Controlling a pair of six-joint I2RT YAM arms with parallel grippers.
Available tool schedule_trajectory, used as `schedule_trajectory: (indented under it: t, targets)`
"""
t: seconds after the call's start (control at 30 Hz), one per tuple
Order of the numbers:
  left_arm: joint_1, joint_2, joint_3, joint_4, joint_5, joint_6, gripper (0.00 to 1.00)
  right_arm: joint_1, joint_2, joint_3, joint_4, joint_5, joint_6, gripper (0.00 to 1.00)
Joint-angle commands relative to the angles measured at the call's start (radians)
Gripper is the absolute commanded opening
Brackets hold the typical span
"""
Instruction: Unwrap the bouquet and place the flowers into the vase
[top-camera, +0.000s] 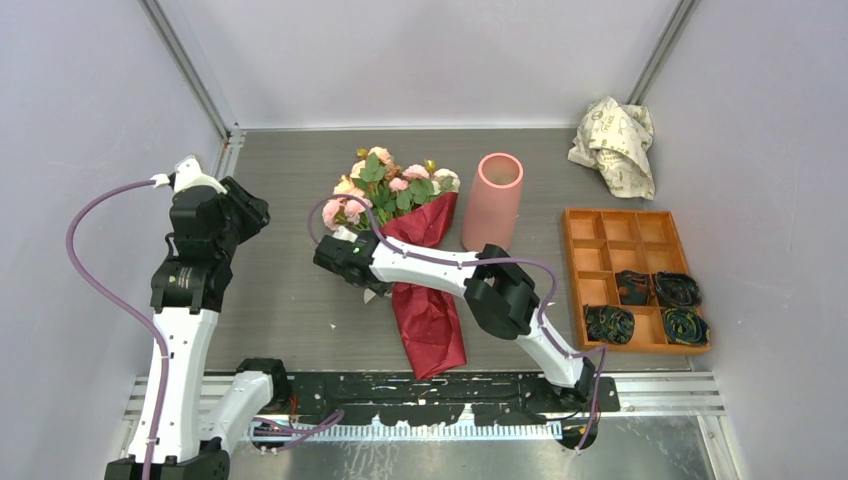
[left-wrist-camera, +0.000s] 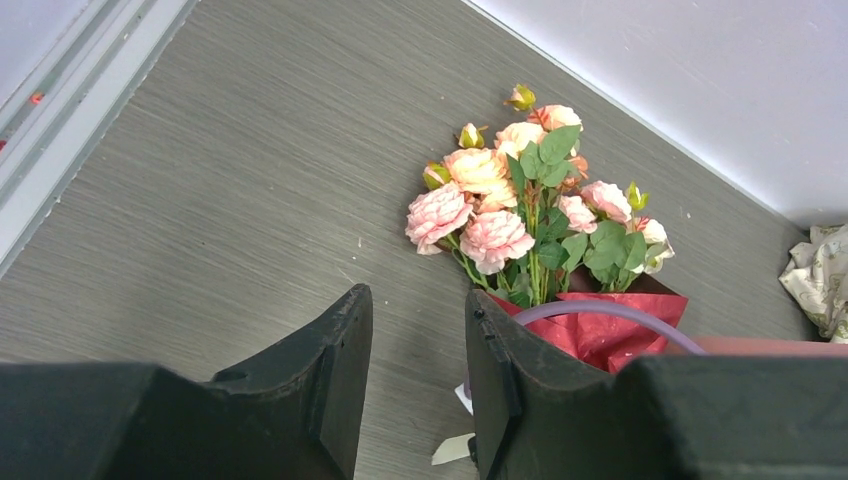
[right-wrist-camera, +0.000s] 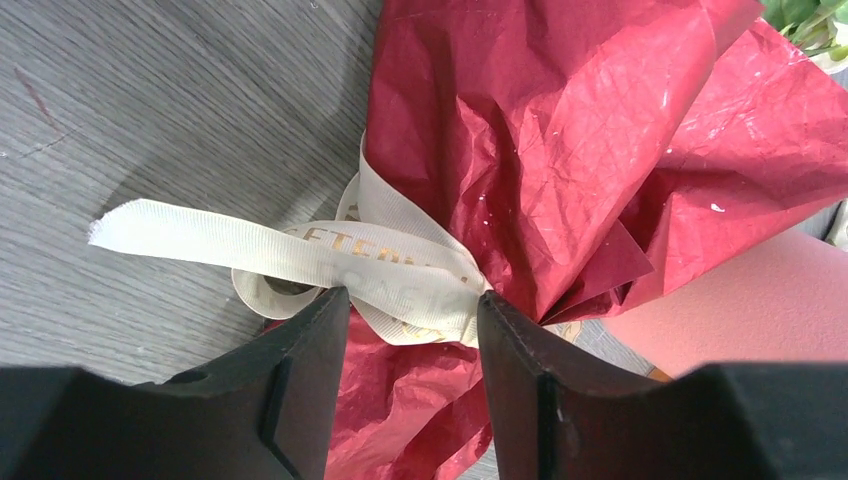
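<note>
A robot lab cell: bare white walls (top-camera: 420, 60), aluminium frame rails (top-camera: 190, 65).

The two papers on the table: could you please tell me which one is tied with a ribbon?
The dark red paper wrapping the bouquet mid-table, cinched by a cream ribbon; the crumpled cream printed paper at the far right lies loose.

One bouquet (top-camera: 428, 318), one vase (top-camera: 492, 200), one tray (top-camera: 588, 260), four dark bundles (top-camera: 610, 324), one paper (top-camera: 615, 145)
</note>
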Motion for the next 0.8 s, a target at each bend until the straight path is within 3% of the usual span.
schedule_trajectory:
  t: [0.0,0.3,0.77]
  targets:
    - [0.0,-0.009,-0.001,0.02,0.014,-0.003,0.4,0.001,0.02,0.044,0.018,0.044,-0.019,0.54]
    - [0.001,-0.004,-0.013,0.033,0.022,-0.001,0.4,-0.001,0.039,0.065,0.024,0.052,-0.026,0.4]
    - [0.0,0.079,-0.206,0.262,0.228,-0.12,0.39,-0.001,-0.093,0.091,0.006,0.019,0.022,0.1]
